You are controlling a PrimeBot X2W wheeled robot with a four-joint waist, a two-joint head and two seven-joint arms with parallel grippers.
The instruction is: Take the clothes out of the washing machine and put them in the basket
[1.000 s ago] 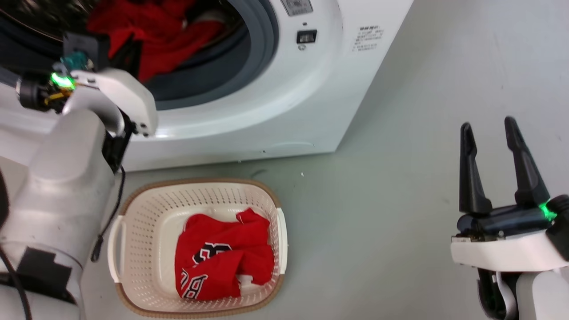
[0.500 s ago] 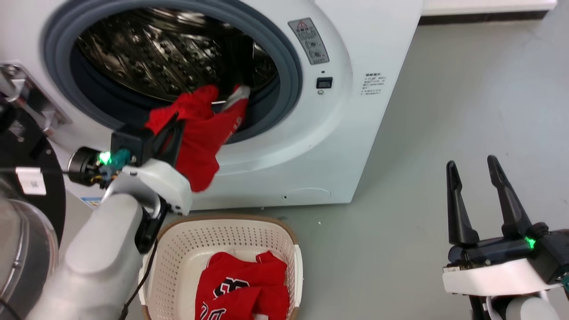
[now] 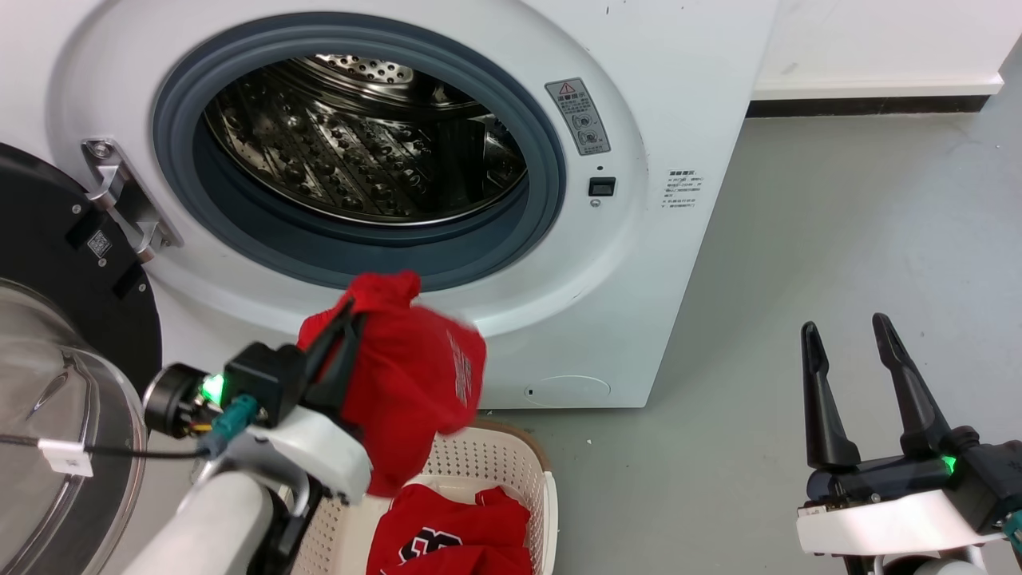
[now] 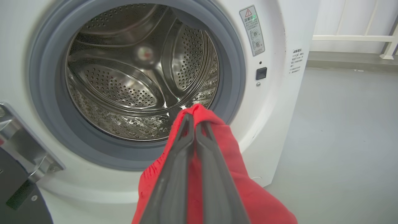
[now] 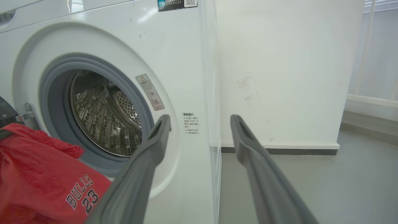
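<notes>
Left fingers [image 4: 174, 174] pinching red jersey [image 3: 415, 375], cloth draping below; basket [image 3: 487, 467] beneath

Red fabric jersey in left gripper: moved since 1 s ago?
Yes: jersey came out of the steel drum, now hangs below the grey rubber ring.

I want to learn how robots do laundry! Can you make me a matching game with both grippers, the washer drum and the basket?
Things:
1. left gripper
2. right gripper
3. drum
4. basket

States:
a. open, holding nothing
b. shut on the hanging jersey
c. no clothes seen inside
d. has another jersey lying in it

Pairs: 1-b, 2-a, 3-c, 4-d
</notes>
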